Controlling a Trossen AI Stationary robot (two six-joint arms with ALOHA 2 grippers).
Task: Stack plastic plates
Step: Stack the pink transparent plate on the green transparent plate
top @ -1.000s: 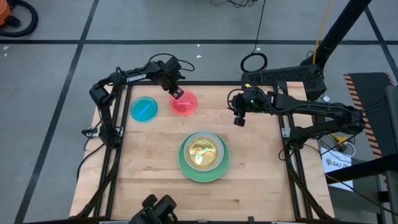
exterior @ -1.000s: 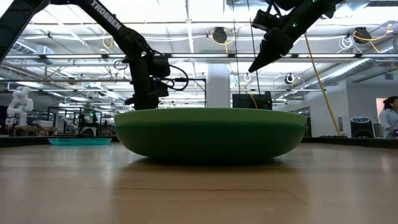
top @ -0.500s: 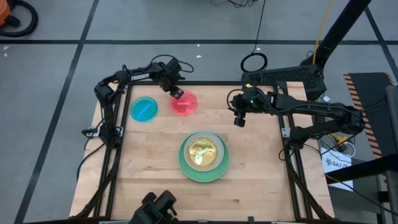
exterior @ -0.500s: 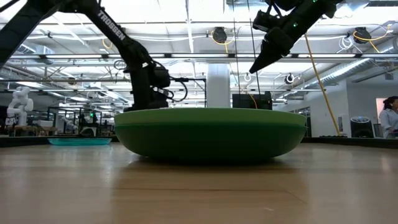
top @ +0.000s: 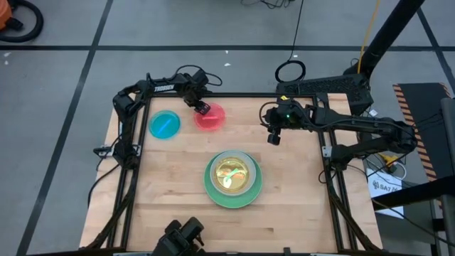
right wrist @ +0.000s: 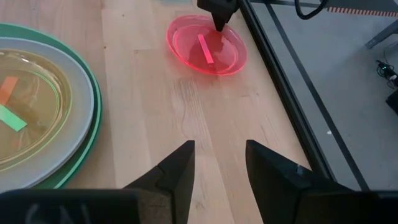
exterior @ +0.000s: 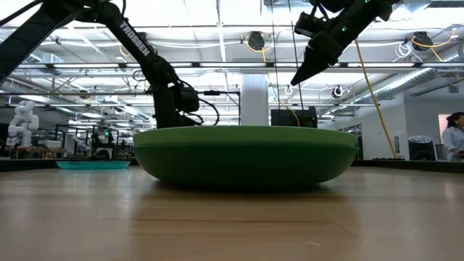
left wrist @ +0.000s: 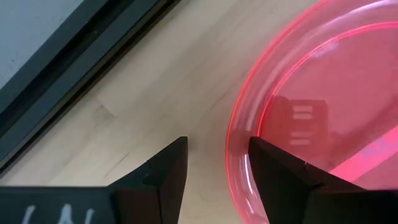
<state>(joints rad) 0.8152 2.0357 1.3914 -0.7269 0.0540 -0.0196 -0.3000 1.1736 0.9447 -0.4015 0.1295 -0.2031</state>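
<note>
A small pink-red plate (top: 211, 119) lies flat on the table at the far side, with a small translucent blue plate (top: 165, 124) to its left. In the middle stands a stack with a dark green plate (top: 232, 201) at the bottom, a pale plate (top: 245, 162) on it and a yellowish translucent plate (top: 231, 175) on top. My left gripper (top: 202, 108) is open and points down at the pink-red plate's far-left rim (left wrist: 239, 149), with one finger (left wrist: 283, 177) over the plate's inside and one (left wrist: 155, 180) outside. My right gripper (top: 273, 137) is open and empty, raised right of the pink-red plate. My left gripper comes from above at the pink-red plate's far-left rim (left wrist: 235, 168), which lies in the gap between its open fingers. I cannot tell whether a finger touches the rim. The plate lies flat on the table.
The table's far edge and its black frame rail (left wrist: 74, 81) run just behind my left gripper. Bare wood (top: 170, 192) lies left, right and in front of the stack. A person (exterior: 453, 141) stands far off in the room.
My left gripper has gone down toward the pink-red plate's far-left rim, and the left arm's elbow has swung toward the table's right. The plates have kept still.
</note>
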